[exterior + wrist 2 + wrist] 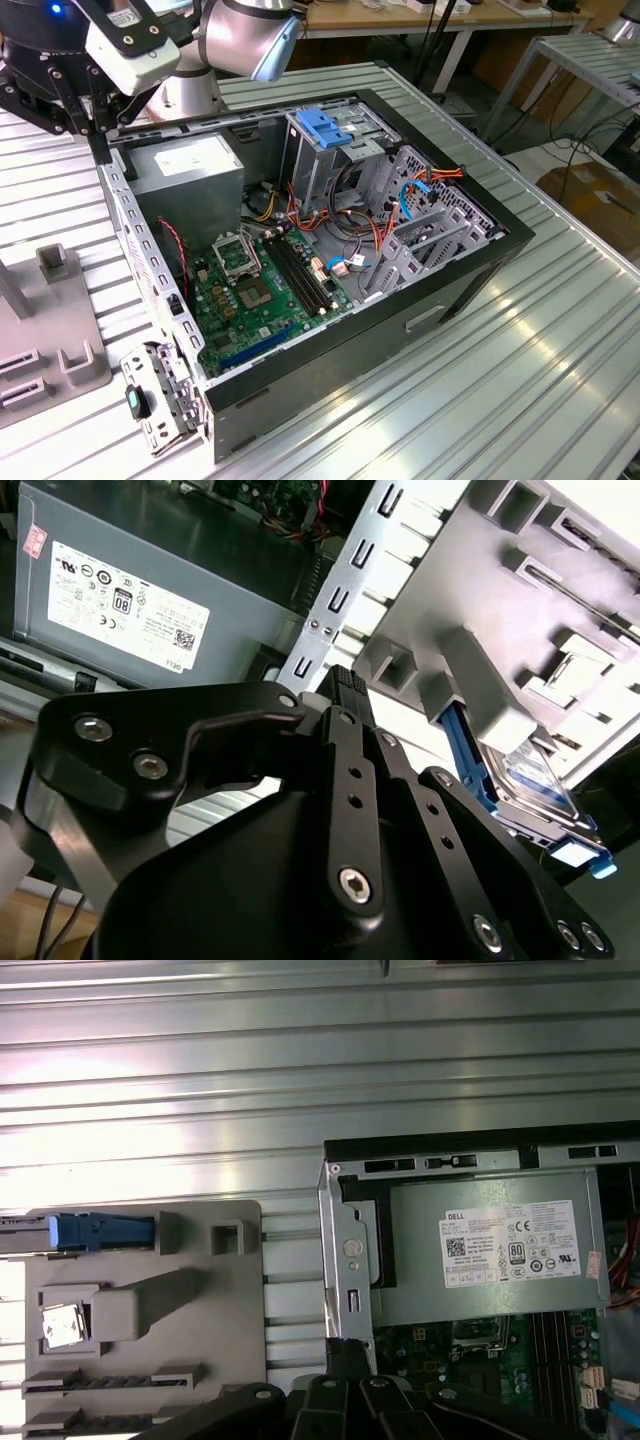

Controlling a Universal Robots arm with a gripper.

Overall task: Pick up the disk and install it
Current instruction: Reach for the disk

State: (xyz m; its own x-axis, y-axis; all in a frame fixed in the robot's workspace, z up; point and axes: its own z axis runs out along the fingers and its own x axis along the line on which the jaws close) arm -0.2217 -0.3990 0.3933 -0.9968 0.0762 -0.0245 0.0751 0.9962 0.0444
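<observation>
The disk (100,1232) stands on edge in a slot of the grey fixture (150,1300), its blue side rail showing. In the second wrist view the disk (530,785) shows its blue rails and part of its label behind the fixture (480,610). My gripper (100,145) hangs over the corner of the open computer case (480,260), between the fixture (60,350) and the power supply box (190,165). In both wrist views the gripper (345,692) (350,1355) is shut with nothing in it.
Inside the case stand a grey drive cage with a blue latch (325,125), a green motherboard (255,290) and coloured cables (400,200). The power supply box (490,1245) carries a white sticker. A metal bracket (155,400) hangs off the case's near corner. Everything sits on a ribbed metal table (520,380).
</observation>
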